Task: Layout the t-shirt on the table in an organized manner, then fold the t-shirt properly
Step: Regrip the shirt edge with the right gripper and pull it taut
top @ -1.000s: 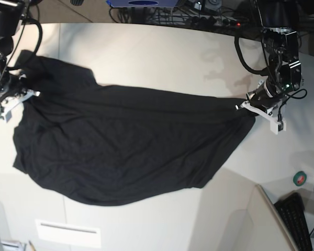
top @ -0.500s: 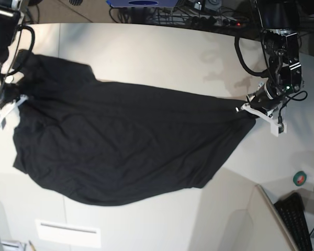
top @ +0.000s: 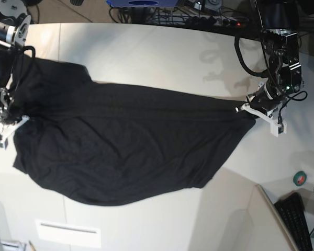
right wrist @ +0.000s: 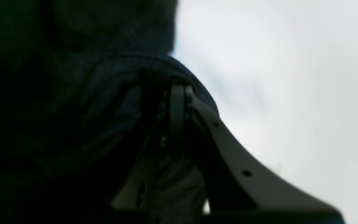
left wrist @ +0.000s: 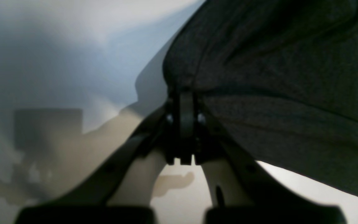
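Note:
The black t-shirt lies spread across the off-white table, stretched between both arms, with no print showing. My left gripper, at the base view's right, is shut on the t-shirt's pulled-out right corner. The left wrist view shows the fingertips pinching the t-shirt just above the table. My right gripper, at the base view's left edge, is shut on the t-shirt's left edge. Up close, my right gripper has the t-shirt bunched over it.
A small white rectangular plate lies near the front edge. A green tape roll and a black keyboard sit at the right front. Cables run behind the table's curved far edge.
The right arm has moved toward the table's front and left, drawing the t-shirt's left edge with it and flattening the upper left part. The left arm has stayed put.

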You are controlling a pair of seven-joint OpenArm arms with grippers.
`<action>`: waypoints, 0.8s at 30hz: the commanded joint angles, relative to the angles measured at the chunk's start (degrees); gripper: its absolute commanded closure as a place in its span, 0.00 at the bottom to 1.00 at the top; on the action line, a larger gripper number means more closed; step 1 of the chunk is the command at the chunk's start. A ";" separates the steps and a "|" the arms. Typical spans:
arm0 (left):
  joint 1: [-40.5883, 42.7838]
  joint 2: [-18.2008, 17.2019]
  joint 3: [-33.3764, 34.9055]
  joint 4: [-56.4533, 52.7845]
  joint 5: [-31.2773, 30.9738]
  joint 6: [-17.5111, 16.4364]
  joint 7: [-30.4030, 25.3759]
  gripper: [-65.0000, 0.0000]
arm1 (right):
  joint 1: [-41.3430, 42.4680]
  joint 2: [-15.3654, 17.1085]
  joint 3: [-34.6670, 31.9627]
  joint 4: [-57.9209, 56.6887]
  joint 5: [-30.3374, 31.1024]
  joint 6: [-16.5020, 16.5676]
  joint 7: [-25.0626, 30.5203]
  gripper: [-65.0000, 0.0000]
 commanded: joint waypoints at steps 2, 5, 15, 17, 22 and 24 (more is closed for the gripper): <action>-0.51 -0.83 -0.28 1.20 -0.27 -0.35 -0.92 1.00 | 1.01 1.13 0.14 2.21 -0.06 0.09 1.01 1.00; -0.42 -0.83 -0.28 1.28 -0.35 -0.35 -0.92 1.00 | -2.33 0.87 0.58 11.44 0.03 0.09 -3.30 1.00; -0.34 -0.83 -0.28 1.28 -0.44 -0.35 -0.92 1.00 | -17.54 -2.91 16.94 41.24 20.07 8.09 -25.02 0.44; -0.42 -0.83 -0.28 1.28 -0.44 -0.35 -0.92 1.00 | -19.38 -3.27 18.96 40.72 21.92 11.08 -24.93 0.21; -0.60 -0.75 -0.28 1.28 -0.44 -0.35 -0.92 1.00 | -19.73 -3.00 18.43 31.84 22.01 14.42 -20.71 0.27; -0.60 -0.75 -0.28 1.28 -0.44 -0.35 -0.92 1.00 | -19.65 -2.91 18.34 28.50 22.01 14.59 -18.16 0.33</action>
